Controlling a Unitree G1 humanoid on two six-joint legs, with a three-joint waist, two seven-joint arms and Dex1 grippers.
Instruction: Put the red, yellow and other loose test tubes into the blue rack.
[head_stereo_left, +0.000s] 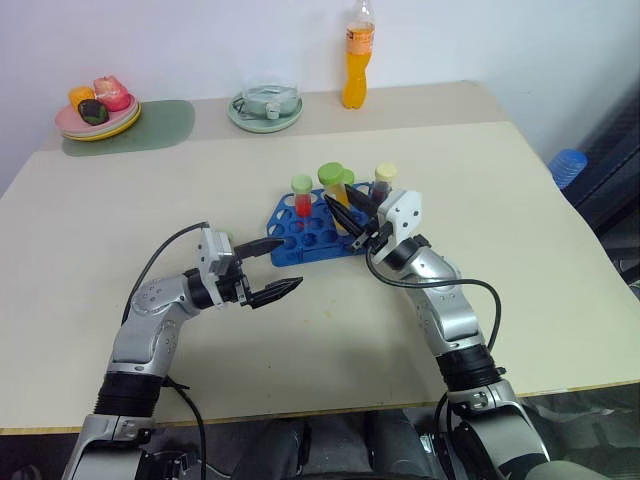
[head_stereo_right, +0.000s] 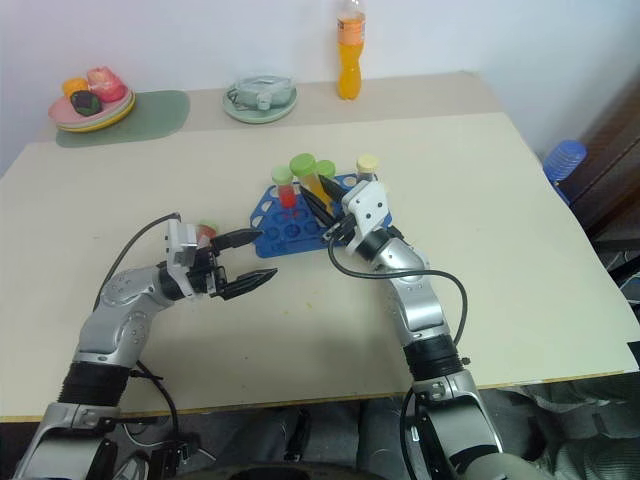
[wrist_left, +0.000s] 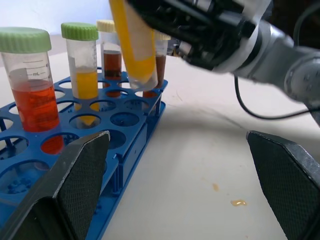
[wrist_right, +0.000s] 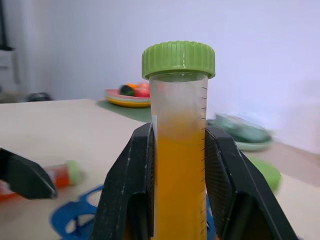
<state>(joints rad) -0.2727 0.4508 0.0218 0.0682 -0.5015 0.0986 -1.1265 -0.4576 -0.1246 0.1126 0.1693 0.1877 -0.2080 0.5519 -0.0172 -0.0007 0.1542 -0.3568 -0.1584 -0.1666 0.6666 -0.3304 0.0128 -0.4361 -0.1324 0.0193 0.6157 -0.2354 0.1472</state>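
Observation:
The blue rack (head_stereo_left: 300, 243) sits mid-table. Upright in it are a red tube with a pale green cap (wrist_left: 30, 95), a yellow tube (wrist_left: 86, 82) and two dark brown tubes with cream caps (wrist_left: 112, 55). My right gripper (head_stereo_left: 345, 215) is shut on another yellow tube with a green cap (wrist_right: 179, 150), held tilted just above the rack's holes. My left gripper (head_stereo_left: 290, 263) stands open at the rack's near left corner, nothing between its fingers. A loose red tube (head_stereo_right: 207, 232) lies on the table behind the left gripper.
At the back of the table stand a tall orange drink bottle (head_stereo_left: 357, 60), a pale green round dish (head_stereo_left: 265, 108) and a plate of coloured items (head_stereo_left: 98, 115) on a green mat (head_stereo_left: 165, 125). A blue object (head_stereo_left: 567, 165) sits beyond the table's right edge.

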